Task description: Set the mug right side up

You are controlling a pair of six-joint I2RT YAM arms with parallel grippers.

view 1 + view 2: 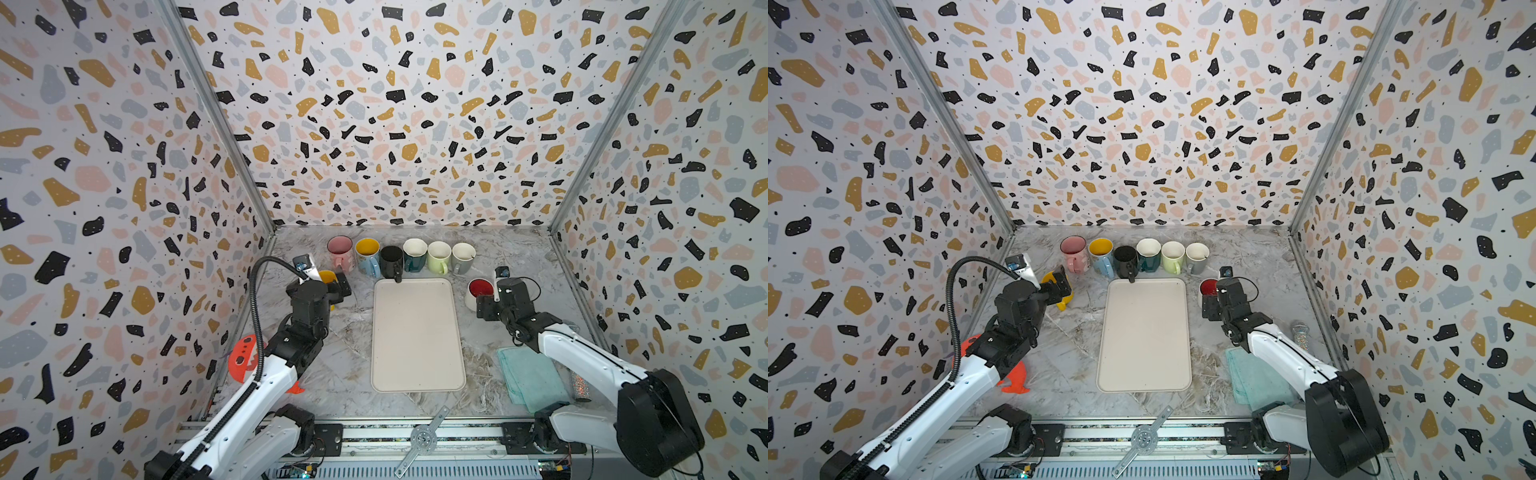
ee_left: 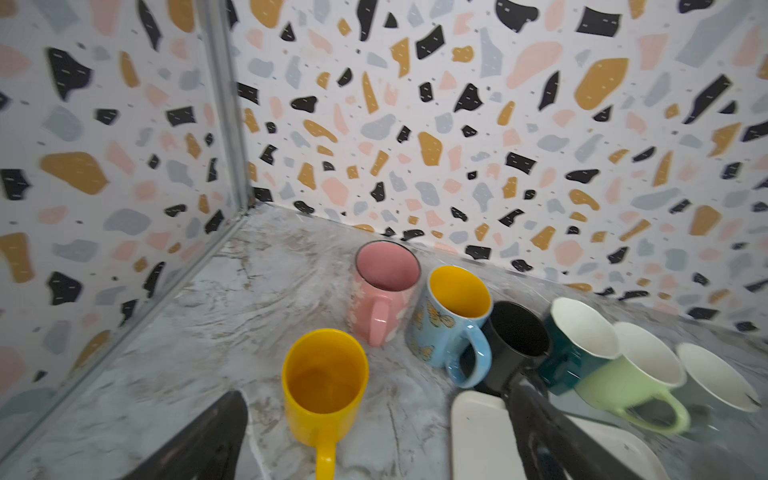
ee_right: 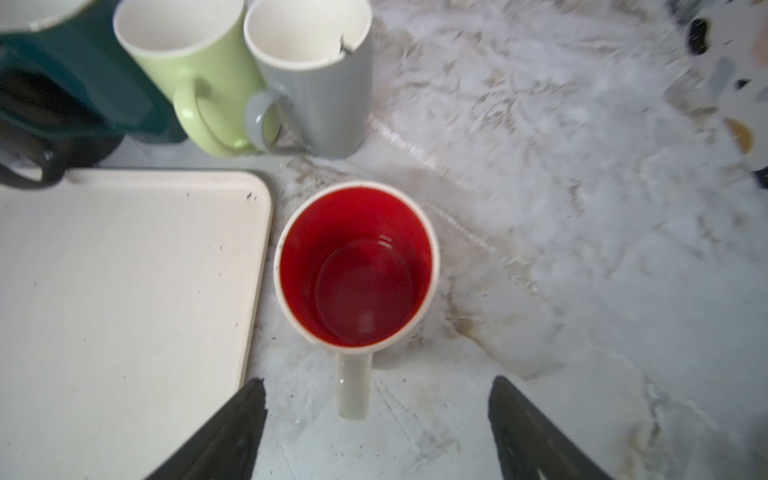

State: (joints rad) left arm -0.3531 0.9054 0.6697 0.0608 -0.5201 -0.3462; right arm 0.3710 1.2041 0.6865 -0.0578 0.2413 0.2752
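A yellow mug (image 2: 324,382) stands mouth up on the marble table, its handle pointing toward my left gripper (image 2: 374,399). That gripper is open, its jaws wide, above and short of the mug and touching nothing. In a top view the mug (image 1: 328,277) is partly hidden behind the gripper (image 1: 338,286). A white mug with a red inside (image 3: 357,266) also stands mouth up, right of the tray. My right gripper (image 3: 376,382) is open above and short of its handle without touching it. Both top views show this mug (image 1: 480,289) just beyond the gripper (image 1: 484,309).
A cream tray (image 1: 415,336) lies in the middle. Several upright mugs line the back, from pink (image 1: 340,249) to grey (image 1: 463,255). A teal cloth (image 1: 532,374) lies front right, a glitter bottle (image 1: 1299,332) by the right wall, an orange object (image 1: 241,361) under the left arm.
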